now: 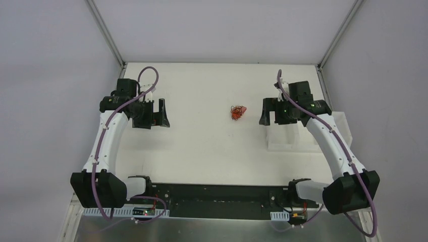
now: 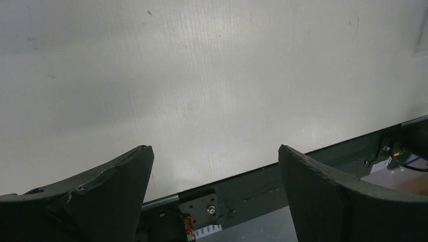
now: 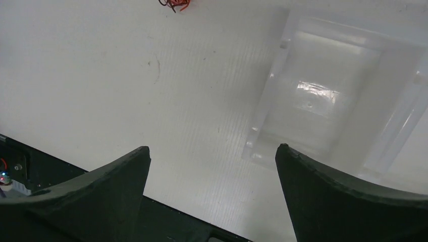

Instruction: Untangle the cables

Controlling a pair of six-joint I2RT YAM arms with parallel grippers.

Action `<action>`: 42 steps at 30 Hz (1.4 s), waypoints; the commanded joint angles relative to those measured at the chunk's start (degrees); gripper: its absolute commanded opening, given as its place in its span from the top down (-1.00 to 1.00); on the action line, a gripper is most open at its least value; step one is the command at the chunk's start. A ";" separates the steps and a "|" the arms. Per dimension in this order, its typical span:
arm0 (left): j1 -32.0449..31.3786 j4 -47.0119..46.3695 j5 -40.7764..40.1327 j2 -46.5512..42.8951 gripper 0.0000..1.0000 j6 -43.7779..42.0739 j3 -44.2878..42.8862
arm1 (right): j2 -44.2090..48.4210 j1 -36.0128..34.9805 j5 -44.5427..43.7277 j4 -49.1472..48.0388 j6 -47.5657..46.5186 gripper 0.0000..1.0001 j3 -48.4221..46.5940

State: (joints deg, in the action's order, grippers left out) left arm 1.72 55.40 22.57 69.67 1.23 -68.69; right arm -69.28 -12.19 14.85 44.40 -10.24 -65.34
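Note:
The cables (image 1: pixel 237 112) lie as one small red-orange wad with a few dark strands on the white table, right of centre. The wad's edge shows at the top of the right wrist view (image 3: pixel 175 4). My right gripper (image 1: pixel 268 112) is open and empty, a short way to the right of the wad, not touching it. In its wrist view the right gripper (image 3: pixel 212 148) has its jaws wide apart over bare table. My left gripper (image 1: pixel 159 113) is open and empty, far to the left of the wad. In its wrist view the left gripper (image 2: pixel 216 148) holds nothing, and no cables show.
A clear plastic tray (image 1: pixel 286 138) sits on the table under and in front of the right arm; it also shows in the right wrist view (image 3: pixel 323 96). A black base rail (image 1: pixel 217 199) runs along the near edge. Grey walls enclose the table (image 1: pixel 202 146).

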 commanded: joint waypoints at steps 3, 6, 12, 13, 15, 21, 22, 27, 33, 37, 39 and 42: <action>-0.32 -3.61 3.41 -1.28 -0.99 3.65 -0.65 | -8.75 -6.56 -5.68 -1.77 -1.81 -0.98 -8.76; -0.31 -7.43 4.20 -2.99 -0.99 4.98 -0.32 | -16.22 -9.16 -6.66 -1.32 -0.99 -0.98 -14.43; -0.30 -16.69 -0.28 -5.88 -0.99 8.24 -0.35 | -30.11 -12.56 -9.99 -0.63 -0.52 -0.87 -25.35; -0.30 -18.38 -1.93 -6.34 -0.99 8.61 -0.35 | -32.30 -12.83 -10.23 -0.65 -0.44 -0.85 -26.72; -0.30 -21.55 -5.52 -7.28 -0.99 8.95 0.02 | -36.28 -13.13 -10.72 -0.72 -0.32 -0.80 -29.42; -0.31 -24.90 -8.28 -7.52 -0.99 5.87 0.85 | -47.61 -13.51 -11.85 -0.88 -1.07 -0.62 -36.56; -0.30 -24.90 -7.43 -7.46 -0.99 4.95 1.18 | -49.11 -13.54 -11.84 -0.85 -1.25 -0.57 -37.41; -0.30 -24.90 -0.83 -7.80 -0.99 3.63 3.61 | -54.21 -13.72 -10.55 -0.46 -1.84 -0.20 -39.16; -0.31 -25.10 9.89 -5.33 -0.96 6.00 6.02 | -53.54 -13.70 -1.03 0.62 -0.89 0.75 -37.80; -0.56 -30.08 24.25 -1.64 -0.72 12.14 9.15 | -46.30 -14.04 12.15 -2.67 1.52 1.00 -33.96; -1.02 -34.70 29.21 0.41 -0.66 16.03 11.06 | -43.16 -14.41 18.77 -4.55 3.00 1.00 -32.12; -3.61 -40.24 33.07 3.23 -0.61 20.58 12.84 | -40.48 -15.40 26.99 -5.86 4.95 1.00 -31.01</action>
State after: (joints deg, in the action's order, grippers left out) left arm 0.93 24.47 43.57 70.19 13.91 -57.91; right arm -118.06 -26.06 25.47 41.63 -8.69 -96.86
